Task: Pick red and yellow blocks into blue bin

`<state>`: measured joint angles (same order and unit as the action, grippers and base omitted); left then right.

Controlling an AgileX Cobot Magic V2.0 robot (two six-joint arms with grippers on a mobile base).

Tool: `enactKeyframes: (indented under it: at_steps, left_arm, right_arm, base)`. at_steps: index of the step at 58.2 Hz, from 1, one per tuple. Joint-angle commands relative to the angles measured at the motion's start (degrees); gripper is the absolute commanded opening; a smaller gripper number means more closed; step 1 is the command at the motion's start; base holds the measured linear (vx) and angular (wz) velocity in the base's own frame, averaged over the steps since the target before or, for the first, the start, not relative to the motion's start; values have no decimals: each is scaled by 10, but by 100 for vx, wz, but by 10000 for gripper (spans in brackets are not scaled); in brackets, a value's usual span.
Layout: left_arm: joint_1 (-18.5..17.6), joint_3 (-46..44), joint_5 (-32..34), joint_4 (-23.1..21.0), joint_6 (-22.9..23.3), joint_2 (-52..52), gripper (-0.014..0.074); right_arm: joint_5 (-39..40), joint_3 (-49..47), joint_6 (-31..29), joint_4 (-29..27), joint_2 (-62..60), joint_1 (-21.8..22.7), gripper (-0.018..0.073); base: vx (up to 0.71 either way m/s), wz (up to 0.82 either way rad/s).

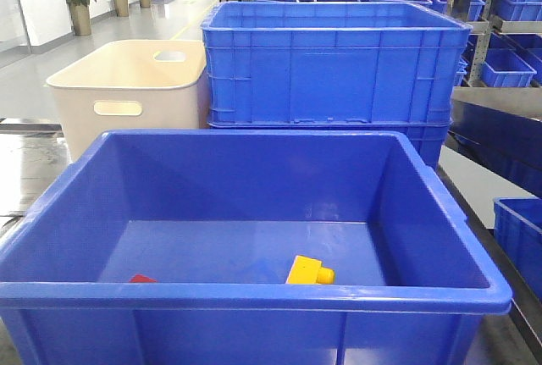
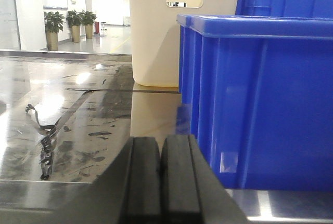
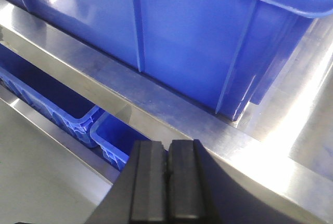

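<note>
The blue bin (image 1: 254, 293) fills the front of the exterior view. The yellow brick (image 1: 308, 271) lies on its floor near the front wall. A corner of the red cube (image 1: 141, 279) shows behind the front rim at the left. My left gripper (image 2: 161, 146) is shut and empty, in front of the steel table's near edge by the bin's front left corner. My right gripper (image 3: 167, 148) is shut and empty, at the table's near edge by the bin's front right corner. Neither gripper shows in the exterior view.
A cream tub (image 1: 127, 94) with handle cut-outs stands behind the bin at the left, also in the left wrist view (image 2: 177, 31). A ribbed blue crate (image 1: 330, 69) stands behind. Small blue bins (image 3: 57, 99) sit below the table edge. A loose strap (image 2: 47, 135) lies on the table.
</note>
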<state>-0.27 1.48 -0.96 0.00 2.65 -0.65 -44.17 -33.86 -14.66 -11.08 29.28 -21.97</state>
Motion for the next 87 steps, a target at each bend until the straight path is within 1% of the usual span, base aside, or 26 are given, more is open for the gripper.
enactKeyframes:
  at_steps: [1, 4, 10, 19, 27, 32, 36, 45, 71, 77, 80, 82, 87]
  left_arm:
    - [1, -10, 50, -7, 5, -10, 6]
    - [1, -10, 50, -7, 5, -10, 6]
    - [1, -10, 50, -7, 5, -10, 6]
    - [1, -10, 50, -7, 5, -10, 6]
    - [1, -10, 50, -7, 5, -10, 6]
    - [1, -10, 50, -7, 5, -10, 6]
    - [1, -10, 50, -7, 5, -10, 6]
    - [1, -10, 50, -7, 5, -10, 6]
    - [1, -10, 50, -7, 5, -10, 6]
    - [1, -10, 50, -7, 5, -10, 6]
    - [1, -10, 50, -7, 5, -10, 6]
    - [1, -10, 50, -7, 5, -10, 6]
    - [1, -10, 50, -7, 5, -10, 6]
  right_arm:
    - [50, -7, -2, -1, -14, 13, -10]
    - [70, 7, -4, 4, -28, 29, -10]
    - [141, 58, -5, 4, -66, 80, -10]
    - [289, 175, -16, 2, -149, 168, -10]
    - [377, 263, -15, 1, -218, 222, -10]
    - [416, 301, -15, 1, -249, 242, -10]
    - [442, 327, -15, 1, -271, 247, -10]
    - [454, 360, -15, 1, -306, 247, -10]
    - [450, 361, -15, -2, -302, 245, -10]
    - [449, 361, 2, -3, -305, 245, -10]
    - [450, 361, 18, 6, -305, 245, -10]
    - [450, 361, 32, 22, -305, 245, -10]
    - [450, 361, 96, 94, -305, 245, -10]
  base:
    - [0, 0]
    - [0, 0]
    - [0, 0]
    - [0, 0]
    - [0, 0]
    - [0, 0]
    - [0, 0]
    - [0, 0]
    - [0, 0]
    - [0, 0]
    - [0, 0]
    - [0, 0]
    - [0, 0]
